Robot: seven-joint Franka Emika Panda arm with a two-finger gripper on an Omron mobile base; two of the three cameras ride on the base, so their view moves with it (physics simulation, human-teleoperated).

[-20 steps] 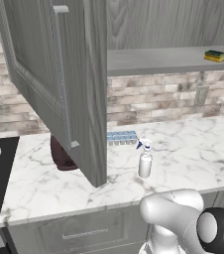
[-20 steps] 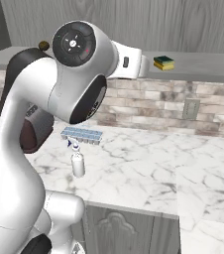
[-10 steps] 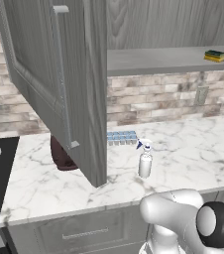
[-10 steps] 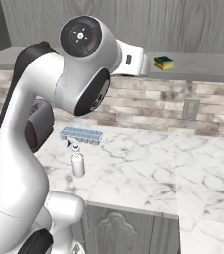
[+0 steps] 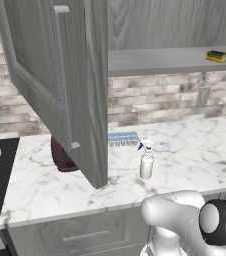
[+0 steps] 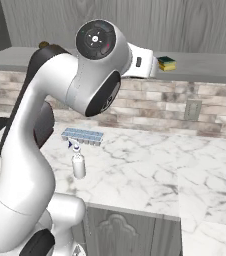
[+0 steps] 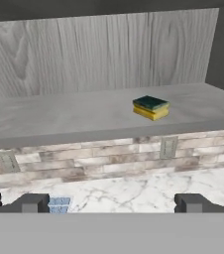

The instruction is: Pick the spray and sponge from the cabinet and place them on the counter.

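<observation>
The spray [image 5: 146, 163] already stands on the counter [image 5: 195, 150], so the sponge [image 7: 150, 107] on the cabinet [image 5: 155, 59] shelf is my target: I should go in level with the shelf and straddle its short sides. My gripper [image 7: 112, 203] is spread wide and empty, well short of the sponge. The arm is raised, hand pointing roughly level at the shelf.

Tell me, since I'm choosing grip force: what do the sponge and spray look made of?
The sponge looks like soft yellow foam under a dark green scrub layer, matte. The spray looks like translucent whitish plastic, smooth, with a blue nozzle tip.
</observation>
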